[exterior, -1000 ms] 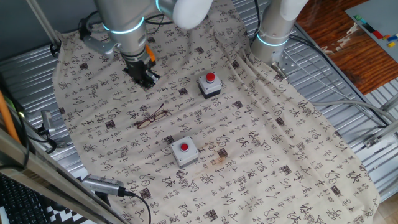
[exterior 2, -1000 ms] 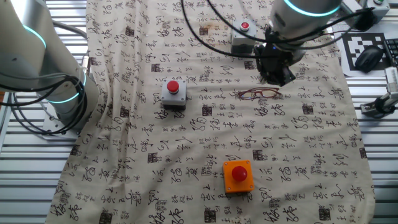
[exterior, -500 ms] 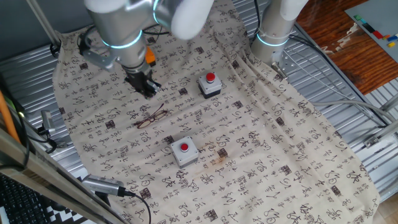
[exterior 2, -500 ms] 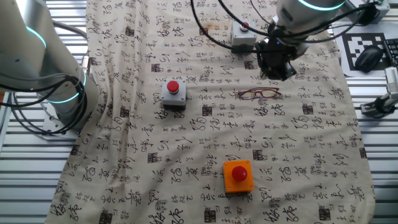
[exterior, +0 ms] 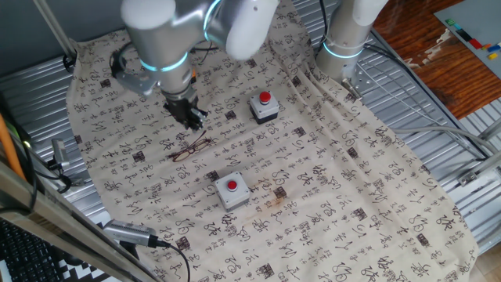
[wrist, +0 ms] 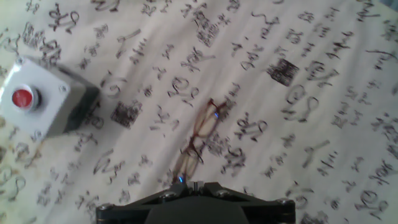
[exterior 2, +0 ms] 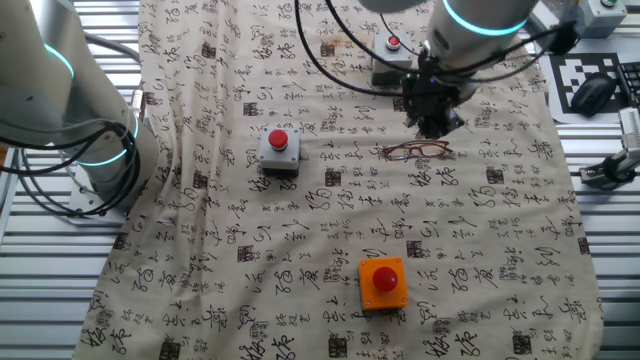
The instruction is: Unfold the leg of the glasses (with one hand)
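Glasses [exterior: 191, 147], thin reddish-brown wire with clear lenses, are lying folded flat on wrinkled cloth [exterior: 337, 196] printed with black calligraphy, unreadable. Gripper [exterior: 192, 121] is hanging above and just beside them, pointing down; cannot tell whether the fingers are parted. Grey box [wrist: 43, 99] with red button is sitting nearby.

Calligraphy-printed cloth [exterior: 329, 180] drapes a ribbed metal table [exterior: 415, 102]; perhaps wooden flooring [exterior: 427, 39] beyond.
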